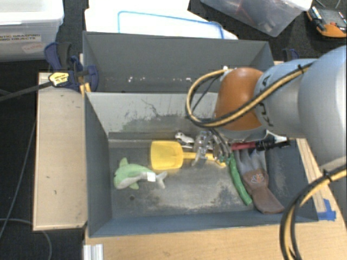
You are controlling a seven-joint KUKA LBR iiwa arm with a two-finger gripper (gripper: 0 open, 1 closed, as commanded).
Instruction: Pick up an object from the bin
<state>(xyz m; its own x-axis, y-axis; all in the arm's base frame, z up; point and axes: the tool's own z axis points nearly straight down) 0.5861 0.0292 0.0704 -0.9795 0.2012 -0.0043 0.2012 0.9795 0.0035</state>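
Writing: a label [20, 37] on the white box [32, 14] outside the bin, far left corner of the view, carries dark print, too small to read. Nothing inside the bin has legible marks.

Gripper [205, 148]: down low in the bin [98, 167], roughly mid-floor toward the back wall, under the arm's orange cover [238, 99]. Black-and-yellow cables [196, 91] loop off the cover to its left. The gripper sits right at the handle of a yellow scoop. How far open it is, and whether it has hold of the handle, cannot be told: the metal parts there blur together.

Yellow scoop [166, 155]: plastic, with a squarish flat blade and rounded corners. It lies flat on the bin floor, blade to the left, and its thin yellow handle runs right, passing beneath the gripper. It sits in the middle of the bin, nearer the back wall.

Around it:
- Green soft toy [132, 175], fish- or whale-like with a pale belly, front left of the scoop. Its tail end is just beside the blade's front corner.
- Small shiny metal piece [184, 139] just behind the blade, close to the gripper.
- Long green rod [239, 182], slanting toward the front right from near the handle's end.
- Brown flat piece [261, 191], right of the rod and touching or nearly touching it.
- Red-and-black stick [255, 144] lying crosswise under the arm.

The things on the right crowd together beneath the arm, while the scoop's blade side is open.
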